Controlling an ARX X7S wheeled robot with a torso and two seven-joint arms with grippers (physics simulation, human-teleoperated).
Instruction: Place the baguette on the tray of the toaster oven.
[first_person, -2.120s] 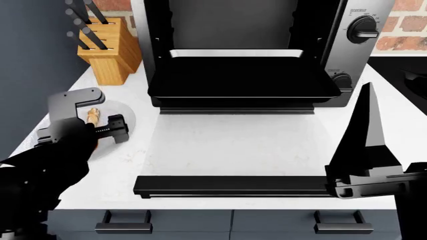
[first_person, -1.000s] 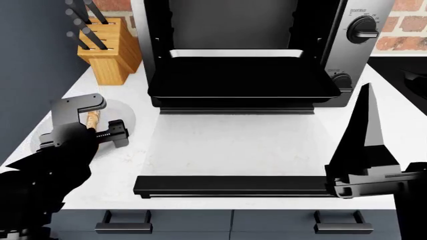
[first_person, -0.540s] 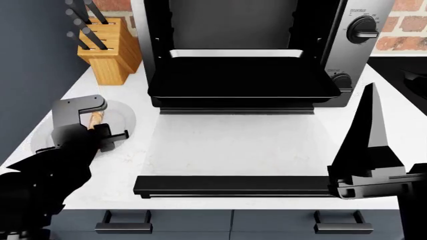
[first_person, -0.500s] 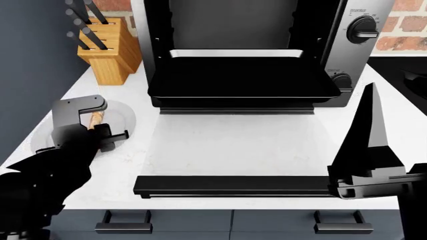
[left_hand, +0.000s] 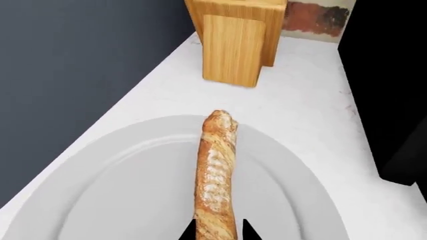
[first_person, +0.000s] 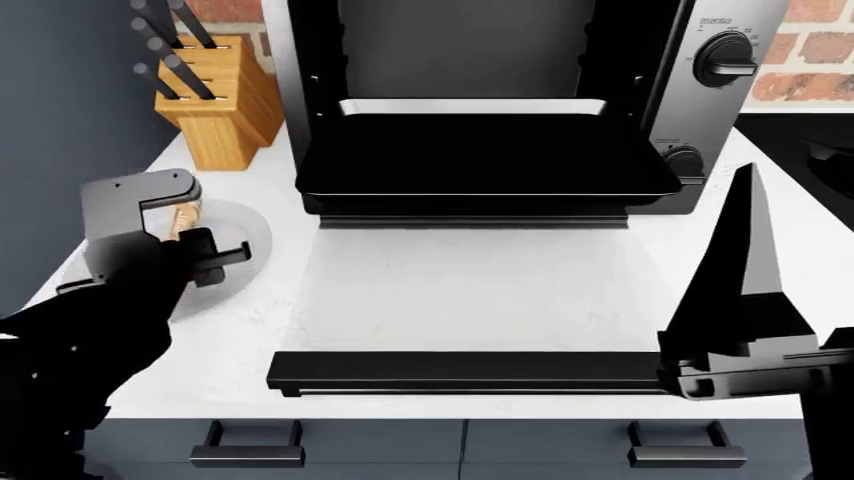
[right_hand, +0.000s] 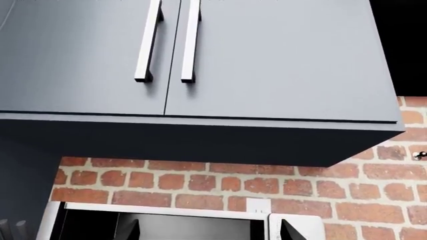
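Held lengthwise just above the plate (left_hand: 127, 185), baguette (left_hand: 215, 180) long axis 6-to-12 o'clock toward the knife block (left_hand: 235, 42); left gripper (left_hand: 218, 232) fingertips pinching its near end; right gripper (first_person: 742, 300) finger state untellable.

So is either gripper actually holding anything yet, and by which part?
The left gripper has its fingertips on either side of the baguette at its near end; it is held just off the plate. The right gripper holds nothing.

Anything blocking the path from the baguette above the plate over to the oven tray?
Nothing visible does. The baguette is just above the plate, held by the left gripper; bare counter separates it from the empty tray.
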